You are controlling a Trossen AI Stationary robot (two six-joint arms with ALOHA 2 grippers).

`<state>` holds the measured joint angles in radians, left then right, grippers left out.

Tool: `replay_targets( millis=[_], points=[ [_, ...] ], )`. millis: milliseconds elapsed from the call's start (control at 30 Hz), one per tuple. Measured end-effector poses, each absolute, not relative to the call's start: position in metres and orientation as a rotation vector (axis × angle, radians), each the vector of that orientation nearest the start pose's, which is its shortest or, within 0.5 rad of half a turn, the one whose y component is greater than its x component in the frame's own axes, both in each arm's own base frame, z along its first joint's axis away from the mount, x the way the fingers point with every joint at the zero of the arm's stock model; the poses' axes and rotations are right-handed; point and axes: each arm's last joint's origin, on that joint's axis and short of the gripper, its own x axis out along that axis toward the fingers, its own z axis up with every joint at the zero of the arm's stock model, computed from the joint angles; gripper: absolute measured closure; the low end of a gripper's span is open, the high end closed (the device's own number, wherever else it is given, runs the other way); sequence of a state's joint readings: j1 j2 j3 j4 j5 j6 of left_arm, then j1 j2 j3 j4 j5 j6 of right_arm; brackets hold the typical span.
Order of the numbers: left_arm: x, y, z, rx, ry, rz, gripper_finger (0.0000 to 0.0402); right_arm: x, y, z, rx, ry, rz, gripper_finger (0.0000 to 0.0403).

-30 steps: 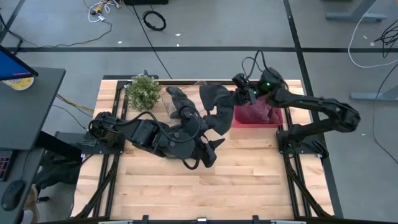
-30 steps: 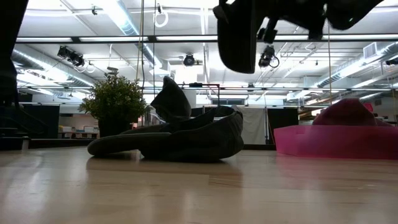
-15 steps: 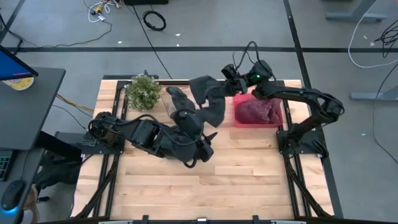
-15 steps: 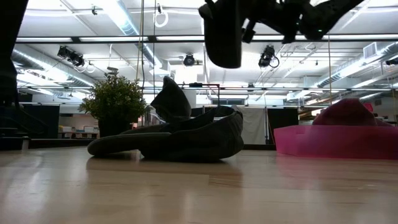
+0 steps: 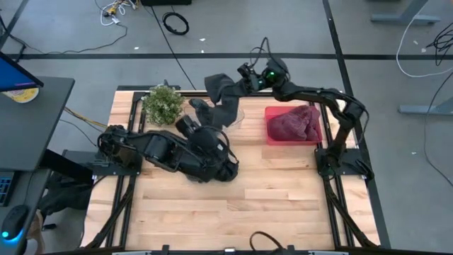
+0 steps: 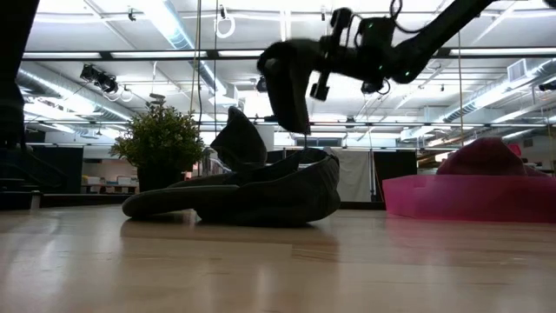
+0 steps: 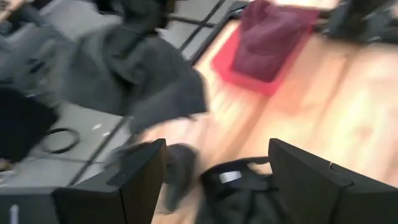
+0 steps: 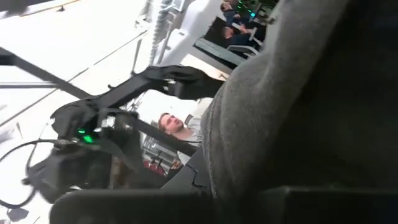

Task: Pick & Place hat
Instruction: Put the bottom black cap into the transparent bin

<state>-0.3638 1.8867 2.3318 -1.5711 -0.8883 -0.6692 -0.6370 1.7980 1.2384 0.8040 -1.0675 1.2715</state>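
My right gripper (image 5: 244, 76) is beyond the table's far edge, shut on a dark grey hat (image 5: 223, 99) that hangs in the air (image 6: 287, 83). Below it, a heap of dark hats (image 6: 261, 196) lies on the table beside a small plant (image 5: 163, 103). My left gripper (image 7: 214, 186) is open near the table's middle (image 5: 225, 167). Its fingers stand on either side of a dark cloth with a white label (image 7: 233, 179). I cannot tell whether they touch it. A maroon hat (image 5: 291, 124) lies in the pink tray (image 5: 315, 140). My right gripper holds the grey hat (image 6: 291, 96) by its upper end (image 6: 304, 54), coming at it level from the table's right. The hat is lifted clear and hangs below the fingers. In the right wrist view the cloth (image 8: 280, 112) covers the fingers, so the kind of hold does not show.
The pink tray (image 6: 469, 196) stands at the table's far right. The plant (image 6: 161, 143) is at the far left corner. Bare wood (image 5: 269, 205) fills the near half of the table. A person (image 8: 171, 124) shows in the right wrist view, beyond the table.
My right gripper has swung from beside the pink tray toward the table's left and far edge, carrying the grey hat with it. The hat now hangs over the far edge near the plant. My left arm has drawn back slightly toward the left.
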Motion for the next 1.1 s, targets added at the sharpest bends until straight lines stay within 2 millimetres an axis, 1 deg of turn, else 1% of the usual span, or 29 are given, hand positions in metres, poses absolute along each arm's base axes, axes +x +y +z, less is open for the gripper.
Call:
replay_targets(
  millis=[167,233,367,500,600,767,967,1100],
  points=[
    [0.311,-0.081,0.452,0.111,0.682,0.737,0.0115,0.353,-0.229,0.278,1.115,0.142,0.421,0.0391],
    [0.304,-0.073,0.457,0.129,0.688,0.754,0.0115,0.358,-0.234,0.270,1.131,0.141,0.401,0.0391],
    [0.296,-0.058,0.466,0.105,0.670,0.787,0.0115,0.362,-0.241,0.252,1.149,0.157,0.372,0.0391],
    [0.291,-0.051,0.471,0.088,0.660,0.800,0.0115,0.364,-0.248,0.233,1.202,0.174,0.320,0.0391],
    [0.289,-0.050,0.472,0.091,0.674,0.778,0.0115,0.365,-0.251,0.225,1.213,0.183,0.289,0.0391],
    [0.289,-0.050,0.472,0.095,0.677,0.775,0.0115,0.363,-0.252,0.214,1.221,0.246,0.251,0.0391],
    [0.290,-0.046,0.472,0.078,0.671,0.795,0.0115,0.364,-0.249,0.212,1.182,0.281,0.293,0.0391],
    [0.291,-0.041,0.472,0.065,0.668,0.809,0.0115,0.363,-0.248,0.204,1.175,0.333,0.275,0.0391]
  ],
)
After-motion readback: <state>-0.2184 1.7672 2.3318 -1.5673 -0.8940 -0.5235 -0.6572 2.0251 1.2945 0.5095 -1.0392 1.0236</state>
